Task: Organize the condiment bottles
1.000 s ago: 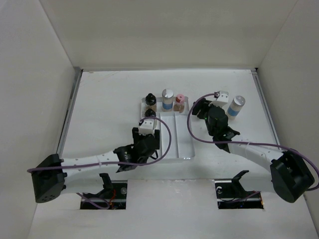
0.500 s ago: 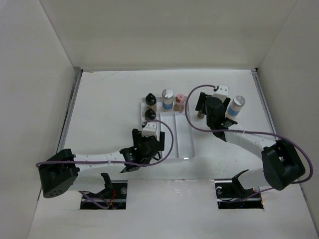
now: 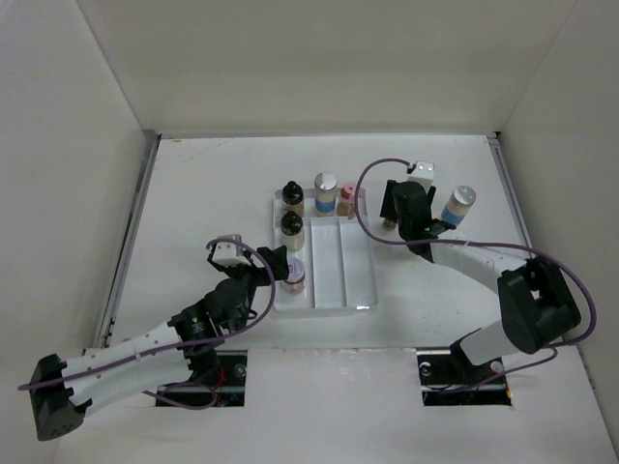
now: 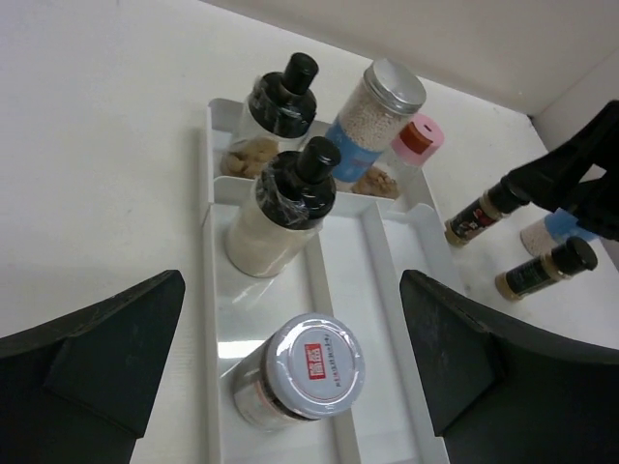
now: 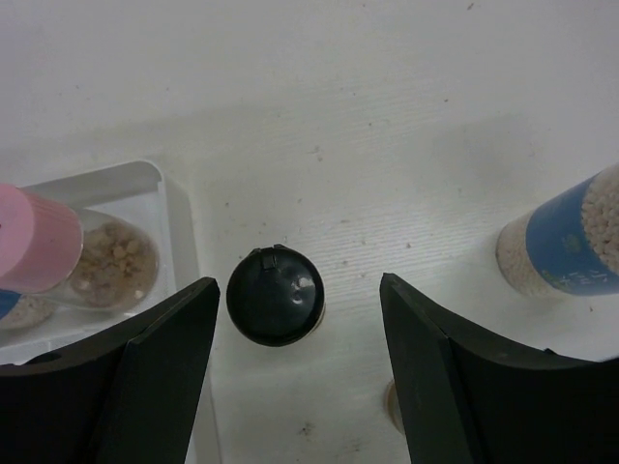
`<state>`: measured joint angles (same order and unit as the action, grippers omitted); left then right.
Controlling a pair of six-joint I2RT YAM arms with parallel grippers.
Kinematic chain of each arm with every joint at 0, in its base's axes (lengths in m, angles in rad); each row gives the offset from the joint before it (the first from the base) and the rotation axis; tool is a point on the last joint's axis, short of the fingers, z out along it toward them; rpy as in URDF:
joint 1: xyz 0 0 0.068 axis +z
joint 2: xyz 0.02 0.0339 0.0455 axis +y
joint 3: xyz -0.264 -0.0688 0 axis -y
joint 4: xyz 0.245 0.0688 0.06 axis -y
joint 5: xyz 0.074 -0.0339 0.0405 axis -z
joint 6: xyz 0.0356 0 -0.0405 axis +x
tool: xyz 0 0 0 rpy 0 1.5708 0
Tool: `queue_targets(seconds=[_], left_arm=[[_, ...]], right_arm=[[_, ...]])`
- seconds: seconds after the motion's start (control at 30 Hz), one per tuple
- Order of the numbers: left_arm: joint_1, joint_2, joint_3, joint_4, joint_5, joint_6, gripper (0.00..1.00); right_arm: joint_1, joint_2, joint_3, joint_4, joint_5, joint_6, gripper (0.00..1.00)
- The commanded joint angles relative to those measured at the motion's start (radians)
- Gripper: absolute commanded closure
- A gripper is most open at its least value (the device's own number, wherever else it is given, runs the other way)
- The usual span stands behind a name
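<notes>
Left gripper (image 4: 290, 324) held at tray's (image 4: 207, 280) 8 o'clock edge, jaws spread, nothing gripped, right gripper (image 5: 290, 329) set over black-capped bottle (image 5: 276, 295), jaws spread clear of it, bare table (image 5: 368, 87) toward 12 o'clock.

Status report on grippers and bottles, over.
Left gripper open, by the silver-lidded bottle standing in the tray. Right gripper open, straddling the black-capped bottle on the table, no contact. Blue-labelled bottle close by, clear.

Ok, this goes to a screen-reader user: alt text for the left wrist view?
The open left end effector frames a clear tray: a silver-capped bottle stands nearest in its left compartment, a black-capped bottle behind it. Three more bottles fill the far section; two small bottles are on the table at right.
</notes>
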<state>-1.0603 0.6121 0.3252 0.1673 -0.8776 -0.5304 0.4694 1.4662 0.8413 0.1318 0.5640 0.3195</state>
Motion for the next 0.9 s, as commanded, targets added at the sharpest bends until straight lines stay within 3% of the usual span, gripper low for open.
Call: queue_targets(seconds=[0.0, 0.37, 0.53, 0.73, 0.87], left_arm=[[0.021, -0.06, -0.054, -0.034, -0.007, -0.008, 0.04], [0.053, -0.101, -0.15, -0.005, 0.002, -0.036, 0.04], [0.066, -0.092, -0.146, 0.0, -0.001, -0.029, 0.04], [0.116, -0.155, -0.218, 0.021, -0.018, -0.037, 0.04], [0.15, -0.212, -0.268, 0.09, -0.034, -0.049, 0.04]], right_arm=[[-0.013, 0.02, 0.036, -0.014, -0.024, 0.015, 0.28], [-0.039, 0.071, 0.064, 0.02, -0.073, 0.018, 0.48], [-0.027, -0.009, 0.055, 0.029, -0.024, 0.006, 0.57], [0.131, -0.087, 0.087, -0.003, 0.088, -0.077, 0.57], [0.232, -0.087, 0.097, 0.005, 0.073, -0.037, 0.57]])
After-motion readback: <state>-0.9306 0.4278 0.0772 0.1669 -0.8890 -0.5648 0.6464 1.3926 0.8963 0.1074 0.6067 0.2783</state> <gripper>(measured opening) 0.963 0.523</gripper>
